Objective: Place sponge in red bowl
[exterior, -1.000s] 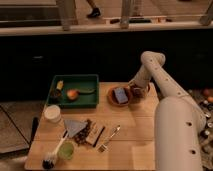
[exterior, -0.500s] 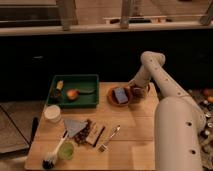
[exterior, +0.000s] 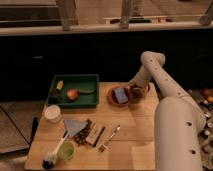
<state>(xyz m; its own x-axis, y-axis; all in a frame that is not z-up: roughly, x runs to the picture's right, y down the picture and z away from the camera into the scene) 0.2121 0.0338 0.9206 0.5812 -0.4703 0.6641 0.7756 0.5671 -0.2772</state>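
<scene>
The blue sponge [exterior: 120, 95] lies inside the shallow orange-red bowl [exterior: 112, 99] at the far right part of the wooden table. My gripper [exterior: 134, 87] is at the end of the white arm, just right of the bowl's rim, beside a small dark brownish cup [exterior: 137, 92]. The gripper is apart from the sponge.
A green tray [exterior: 95, 82] at the far left holds an orange fruit [exterior: 73, 94] and other items. A white cup [exterior: 52, 113], a grey-blue triangular sheet [exterior: 73, 127], a fork [exterior: 110, 138], a snack bar [exterior: 94, 133], a green cup [exterior: 65, 150] and a brush [exterior: 50, 160] lie at the front left.
</scene>
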